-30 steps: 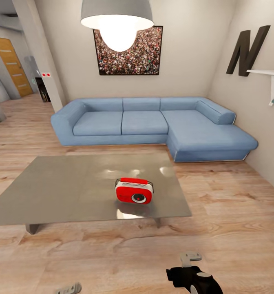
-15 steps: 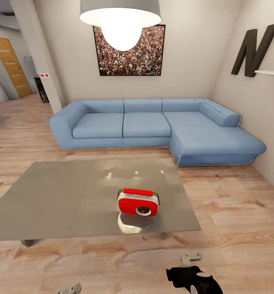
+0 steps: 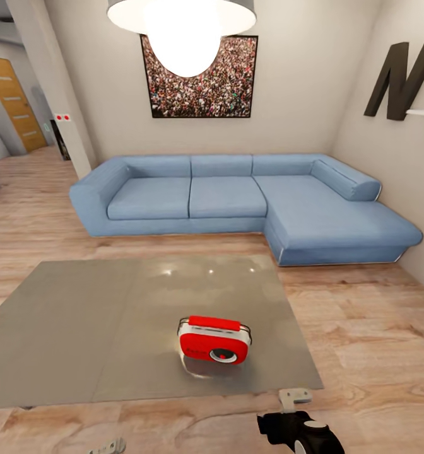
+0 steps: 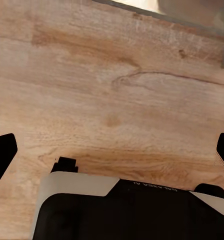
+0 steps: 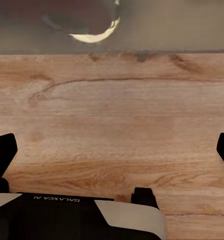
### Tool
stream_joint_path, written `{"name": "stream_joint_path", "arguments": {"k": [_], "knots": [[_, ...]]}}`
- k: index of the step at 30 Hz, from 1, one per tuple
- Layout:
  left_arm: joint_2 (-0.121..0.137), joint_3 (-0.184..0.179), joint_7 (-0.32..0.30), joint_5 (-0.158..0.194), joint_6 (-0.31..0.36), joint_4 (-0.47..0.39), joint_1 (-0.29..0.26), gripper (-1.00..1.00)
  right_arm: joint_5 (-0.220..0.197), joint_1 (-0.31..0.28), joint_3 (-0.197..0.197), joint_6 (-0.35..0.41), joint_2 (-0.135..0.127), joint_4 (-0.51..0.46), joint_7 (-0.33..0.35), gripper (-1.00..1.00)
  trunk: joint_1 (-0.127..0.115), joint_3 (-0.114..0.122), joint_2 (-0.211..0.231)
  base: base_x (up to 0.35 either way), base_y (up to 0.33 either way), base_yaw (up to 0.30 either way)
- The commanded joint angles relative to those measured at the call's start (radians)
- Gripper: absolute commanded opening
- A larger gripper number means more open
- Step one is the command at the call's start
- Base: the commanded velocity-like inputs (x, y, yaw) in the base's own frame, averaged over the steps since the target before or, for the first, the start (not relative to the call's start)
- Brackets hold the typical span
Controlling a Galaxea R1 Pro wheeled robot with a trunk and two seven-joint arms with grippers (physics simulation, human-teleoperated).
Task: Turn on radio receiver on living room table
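- Radio receiver (image 3: pixel 213 340) is seen upright on the table (image 3: pixel 79 328), toward its near right corner, at 12 o'clock from the robot.
- Right gripper (image 5: pixel 112 150) and left gripper (image 4: pixel 112 150): fingers spread, nothing held, above wood floor (image 3: pixel 363 328).

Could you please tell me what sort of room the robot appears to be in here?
Most likely a living room: a blue L-shaped sofa faces a low glossy grey-brown coffee table on light wood plank flooring, with a framed crowd photograph on the beige wall.
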Motion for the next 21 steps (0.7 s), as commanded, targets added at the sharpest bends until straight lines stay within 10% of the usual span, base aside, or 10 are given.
{"name": "stream_joint_path", "arguments": {"k": [1, 21], "knots": [[0.0, 0.0, 0.0, 0.0, 0.0, 0.0, 0.0, 1.0, 0.0, 0.0, 0.0, 0.0, 0.0, 0.0, 0.0, 1.0, 0.0, 0.0, 0.0, 0.335, 0.0, 0.0], [-0.002, 0.0, 0.0, 0.003, 0.0, 0.0, 0.0, 1.0, 0.0, 0.0, -0.005, -0.003, 0.001, 0.0, 0.001, 1.0, 0.0, 0.0, 0.0, 0.142, 0.0, 0.0]]}}
